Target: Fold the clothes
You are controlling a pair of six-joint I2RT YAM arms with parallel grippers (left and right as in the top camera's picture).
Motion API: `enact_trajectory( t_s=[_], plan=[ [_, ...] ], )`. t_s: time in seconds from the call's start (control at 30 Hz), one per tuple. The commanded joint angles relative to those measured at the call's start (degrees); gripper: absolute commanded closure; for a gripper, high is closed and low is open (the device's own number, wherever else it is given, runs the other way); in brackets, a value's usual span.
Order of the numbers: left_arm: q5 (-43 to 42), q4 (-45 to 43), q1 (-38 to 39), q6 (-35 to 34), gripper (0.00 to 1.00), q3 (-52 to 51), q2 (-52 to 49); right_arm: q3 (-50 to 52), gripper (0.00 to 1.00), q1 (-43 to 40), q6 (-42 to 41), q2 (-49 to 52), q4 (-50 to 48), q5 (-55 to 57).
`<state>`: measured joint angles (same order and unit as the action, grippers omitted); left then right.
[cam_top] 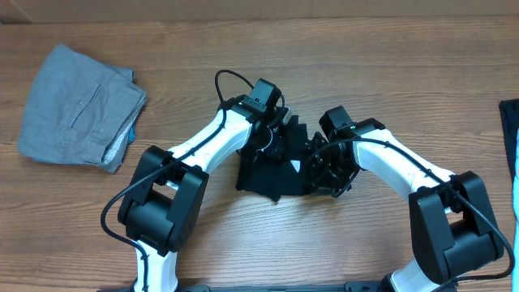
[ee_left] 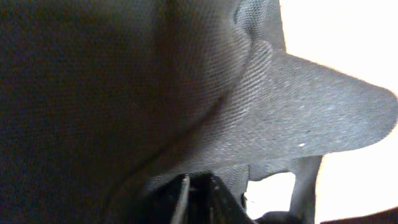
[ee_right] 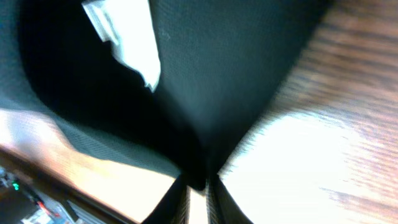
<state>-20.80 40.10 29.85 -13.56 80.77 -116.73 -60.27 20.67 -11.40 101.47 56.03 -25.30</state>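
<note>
Our right gripper (ee_right: 199, 185) pinches the soft black cloth garment (cam_top: 261, 174) between its fingers; for the left gripper (ee_left: 198, 188) we cannot tell. Let's pull evenly, slowly.

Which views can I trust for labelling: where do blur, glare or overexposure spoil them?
Overhead: sharp, evenly lit. Left wrist: the black garment sits too close, soft; background blown out white. Right wrist: blur smears the white tag; glare on the table.

White left arm (cam_top: 212, 138) and white right arm (cam_top: 397, 162) bend inward, nearly meeting. Right gripper (ee_right: 199, 190) pinches black fabric garment (ee_right: 236, 74); left gripper (ee_left: 198, 198) stands nearly closed.
</note>
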Motion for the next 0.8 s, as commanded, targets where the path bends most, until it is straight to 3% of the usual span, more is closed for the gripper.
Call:
enact_trajectory(
  t_s=[0.0,0.2,0.37,0.47,0.53,0.6,0.67,0.77],
  plan=[
    [0.8,1.7,-1.7,-0.2,0.76,3.0,1.1,-0.5,0.75,-0.1,-0.6,-1.5,-0.2,2.1],
    [1.4,11.1,-4.8,2.7,0.68,12.3,4.9,-0.8,0.73,-0.8,-0.6,-2.5,-1.1,2.3],
    [4.9,11.5,-6.3,3.8,0.67,14.3,6.8,-2.8,0.73,-3.5,-0.6,-5.9,-1.5,2.4],
    [4.7,13.2,-6.1,6.7,0.61,14.2,5.5,-4.0,0.62,-5.5,-0.7,-7.2,-3.8,2.2],
    [4.7,16.0,-6.1,6.9,0.63,14.1,4.5,-4.0,0.48,-6.7,-0.6,-7.2,-7.0,1.1],
    [4.7,17.9,-6.1,6.9,0.65,13.8,3.3,-4.0,0.43,-7.4,-0.6,-7.0,-10.9,0.8],
    [4.7,18.5,-6.1,7.2,0.67,13.1,2.4,-3.9,0.43,-7.3,-0.7,-6.6,-14.3,0.8],
    [4.9,18.3,-6.2,7.1,0.78,11.0,1.5,-3.9,0.5,-6.5,-0.9,-5.1,-17.6,0.7]
  ],
)
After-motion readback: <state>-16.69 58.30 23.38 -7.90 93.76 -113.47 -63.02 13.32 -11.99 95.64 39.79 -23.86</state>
